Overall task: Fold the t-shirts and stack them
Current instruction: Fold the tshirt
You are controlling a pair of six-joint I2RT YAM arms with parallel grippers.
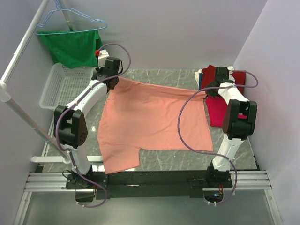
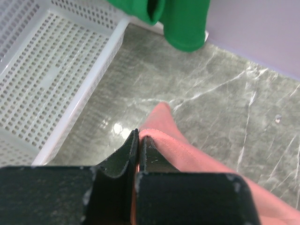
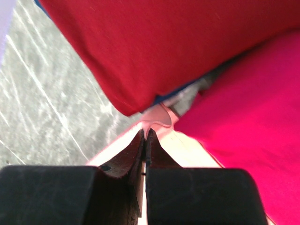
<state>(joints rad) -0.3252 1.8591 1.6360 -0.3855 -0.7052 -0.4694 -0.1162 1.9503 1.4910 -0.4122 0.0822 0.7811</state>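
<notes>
1. Pinching the far left corner of the salmon-pink shirt (image 1: 150, 117) (image 2: 187, 150), the left gripper (image 1: 111, 83) (image 2: 139, 136) has its jaws squeezed tight on the cloth. Only a thin line shows between them.
2. The right gripper (image 1: 206, 92) (image 3: 146, 133) is squeezed tight too. It holds the far right corner of the same shirt, and a small bit of cloth (image 3: 157, 115) pokes out past the tips.
3. The salmon-pink shirt lies spread on the table (image 1: 154, 77) between the two arms. Its far edge runs from one gripper to the other.
4. The dark red shirt (image 1: 209, 75) (image 3: 164, 47) and the crimson-pink shirt (image 1: 215, 112) (image 3: 253, 131) lie on the right side of the table. The red one is farther back. The right gripper's tips are just beside both — I cannot tell if they touch.
5. The white basket (image 1: 61, 89) (image 2: 47, 70) sits on the left, near the left gripper but apart from it.
6. A green garment (image 1: 70, 47) (image 2: 185, 23) hangs on a light-blue hanger (image 1: 70, 18) above the basket.
</notes>
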